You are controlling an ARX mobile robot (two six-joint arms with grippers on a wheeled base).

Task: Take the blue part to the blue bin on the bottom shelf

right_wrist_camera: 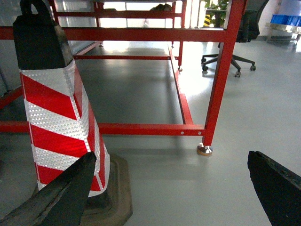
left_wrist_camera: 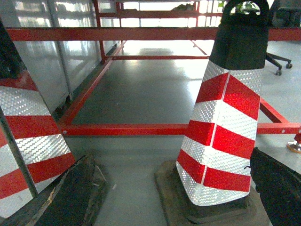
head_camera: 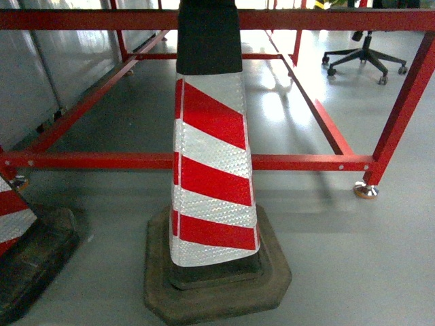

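Right pincer (right_wrist_camera: 169, 188) gapes empty over bare floor beside striped cone (head_camera: 212, 170); left pincer gapes empty too

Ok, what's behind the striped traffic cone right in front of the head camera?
Behind the traffic cone stands a red steel frame over bare grey floor, an office chair beyond. The cone covers the frame's middle; a blue bin shows far off to the right.

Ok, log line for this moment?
target: blue part, shelf unseen, bin far right | ahead: striped cone, red frame | right fingers open, empty | left: open, empty
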